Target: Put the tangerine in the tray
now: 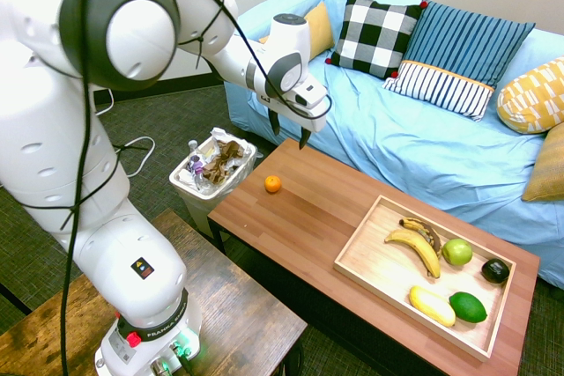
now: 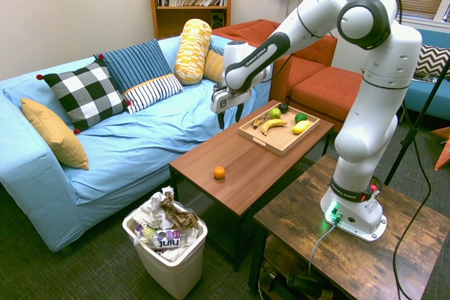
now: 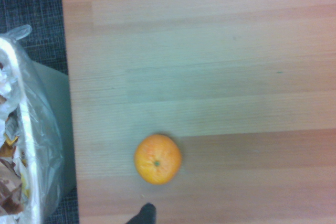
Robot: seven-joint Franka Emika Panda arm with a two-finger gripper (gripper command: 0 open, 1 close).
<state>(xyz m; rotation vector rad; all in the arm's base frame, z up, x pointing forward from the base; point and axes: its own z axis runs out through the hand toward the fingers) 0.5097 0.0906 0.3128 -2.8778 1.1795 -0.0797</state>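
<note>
The small orange tangerine [image 1: 273,184] [image 2: 219,172] [image 3: 157,159] lies alone on the brown coffee table [image 1: 308,226], near its end by the waste bin. My gripper [image 1: 288,134] [image 2: 229,116] hangs open and empty well above the table, a short way from the fruit. The light-wood tray [image 1: 357,257] [image 2: 281,143] sits at the table's other end, holding bananas, a green apple, a lime, a yellow fruit and a dark one.
A white waste bin [image 1: 210,173] [image 2: 169,247] full of rubbish stands just off the table's end by the tangerine. The blue sofa [image 1: 423,138] with cushions runs along the table's far side. A dark wooden table [image 1: 220,305] bears the arm's base.
</note>
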